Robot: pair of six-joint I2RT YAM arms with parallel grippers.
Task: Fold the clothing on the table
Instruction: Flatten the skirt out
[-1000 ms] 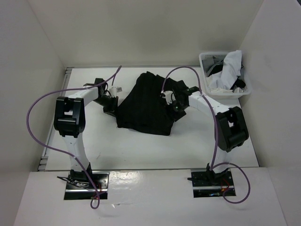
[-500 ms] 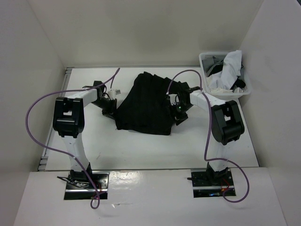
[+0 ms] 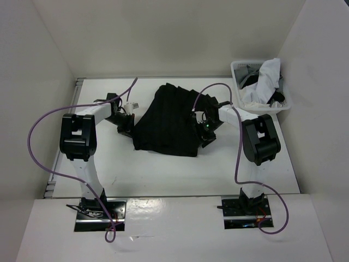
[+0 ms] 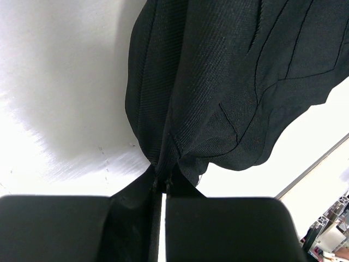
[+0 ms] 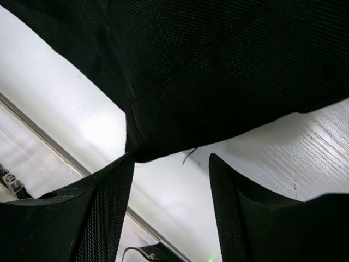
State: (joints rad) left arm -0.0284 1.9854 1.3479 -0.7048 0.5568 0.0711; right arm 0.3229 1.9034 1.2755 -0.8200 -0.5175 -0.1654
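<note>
The clothing, a black pleated skirt [image 3: 169, 123], lies spread on the white table [image 3: 163, 169] between my two arms. My left gripper [image 3: 129, 126] is at the skirt's left edge, low over the table. In the left wrist view its jaws [image 4: 162, 183] are shut on a pinched bunch of the black fabric [image 4: 229, 82]. My right gripper [image 3: 205, 134] is at the skirt's near right corner. In the right wrist view it [image 5: 172, 164] stands open; the skirt's corner [image 5: 143, 146] rests just ahead of the left finger [image 5: 103, 207], with bare table between the fingers.
A white lattice basket [image 3: 237, 73] holding white and grey garments [image 3: 267, 79] stands at the table's far right corner. White walls close in the table on three sides. Purple cables loop above both arms.
The right arm has swung in toward the skirt's near right corner, and its jaws have narrowed a little. The left gripper has stayed shut on the skirt's left edge.
</note>
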